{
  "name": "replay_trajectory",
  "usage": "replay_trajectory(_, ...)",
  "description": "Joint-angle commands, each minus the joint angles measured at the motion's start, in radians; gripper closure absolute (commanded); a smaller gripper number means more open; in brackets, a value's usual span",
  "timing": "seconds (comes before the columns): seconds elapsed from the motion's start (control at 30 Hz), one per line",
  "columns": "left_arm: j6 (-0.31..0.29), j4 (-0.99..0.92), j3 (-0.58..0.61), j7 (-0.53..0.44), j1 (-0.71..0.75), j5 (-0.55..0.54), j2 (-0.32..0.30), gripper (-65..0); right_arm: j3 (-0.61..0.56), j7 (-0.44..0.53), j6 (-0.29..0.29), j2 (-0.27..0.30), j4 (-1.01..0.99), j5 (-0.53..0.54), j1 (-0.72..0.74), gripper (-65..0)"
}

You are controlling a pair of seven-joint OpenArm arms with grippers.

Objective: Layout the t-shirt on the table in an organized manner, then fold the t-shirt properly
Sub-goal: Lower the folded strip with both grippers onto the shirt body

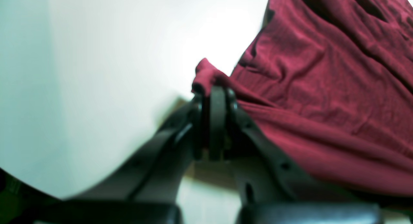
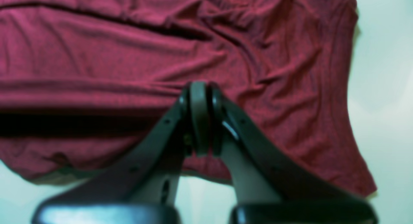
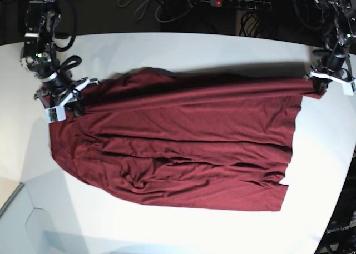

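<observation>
T-shirt [image 3: 178, 143] lies spread across the middle of the table [image 3: 167, 48] in the base view, wrinkled, long folds running left to right. Left gripper [image 1: 214, 95]: jaws closed, pinching a bunched corner of the maroon cloth; in the base view it sits at the shirt's upper right corner, near the table's right edge. Right gripper [image 2: 200, 91]: jaws closed together on a fold of the fabric, at the shirt's upper left corner in the base view.

Robotics lab, broad white curved-edge table [image 3: 183, 43], black power strip with red switch [image 3: 240, 3], tangled black cables [image 3: 253, 21] behind the arms
</observation>
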Motion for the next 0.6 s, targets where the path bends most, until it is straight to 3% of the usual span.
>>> replay_trajectory(0.0,-0.002,0.014,-0.009,-0.026,-0.005,-0.006,-0.016,-0.1,0.004,0.026,-0.006,0.015,0.011,0.004,0.013,0.0)
replay_trajectory(0.1,-0.002,0.014,-0.009,0.003,-0.018,-0.006,-0.016,-0.1,0.004,0.026,-0.006,0.015,0.005,0.004,0.022,0.0)
replay_trajectory(0.33,-0.002,0.031,-0.013,0.232,-0.099,-0.008,-0.016,-0.1,0.001,0.028,-0.006,0.015,0.005,0.004,0.024,0.0)
replay_trajectory(0.57,-0.002,0.045,-0.01,0.255,-0.151,-0.008,-0.01,-0.2,0.001,0.028,-0.006,0.015,0.005,0.004,0.032,0.0)
